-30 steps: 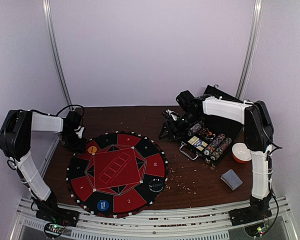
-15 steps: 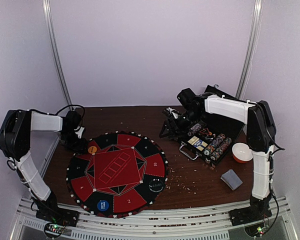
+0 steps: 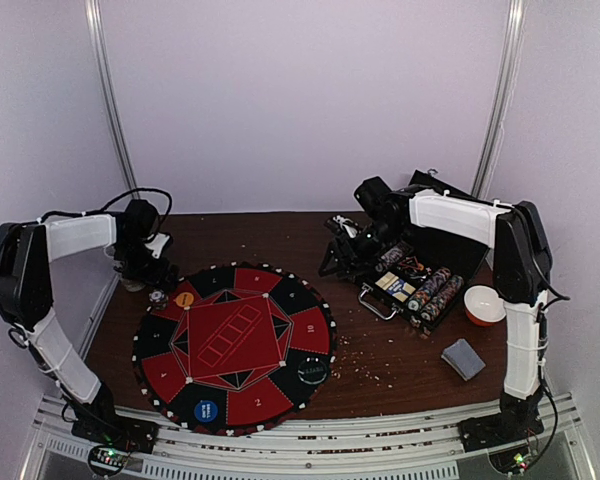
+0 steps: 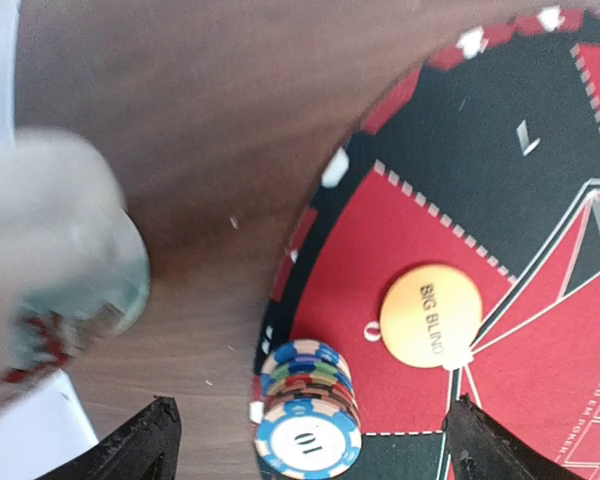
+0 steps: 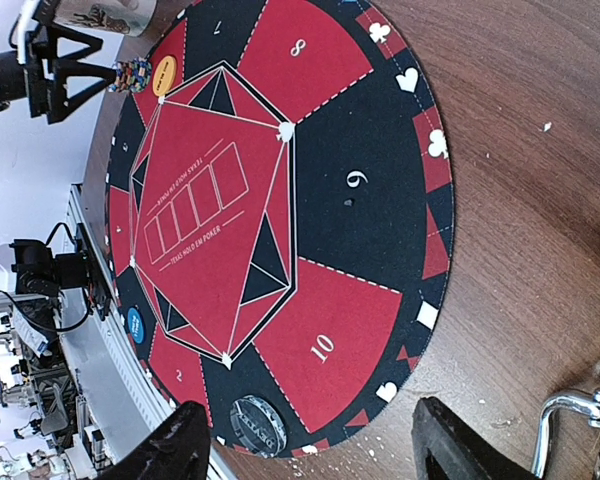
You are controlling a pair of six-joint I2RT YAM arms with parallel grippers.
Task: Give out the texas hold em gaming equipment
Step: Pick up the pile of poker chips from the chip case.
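1. The left gripper (image 4: 313, 445) was seen spread wide, with nothing grasped.
2. A stack of striped poker chips (image 4: 305, 385) was found upright between its fingers (image 4: 140, 450), untouched by either, on the left rim of the round mat (image 4: 540, 150). The top chip was marked "10".
3. A yellow "BIG BLIND" disc (image 4: 430, 315) was laid flat on a red segment, just beside the stack.
4. A blue disc (image 3: 206, 410) was placed at the mat's near edge and a black disc (image 3: 312, 372) at its near right edge.
5. The right gripper (image 5: 310, 430) was held released and empty, above the table beside the mat's right edge.
6. More chips were kept in rows inside the open black case (image 3: 420, 280).
7. A red bowl (image 3: 483, 305) was set just right of the case.
8. A grey-blue folded cloth (image 3: 464, 358) was left on the table, near the bowl.
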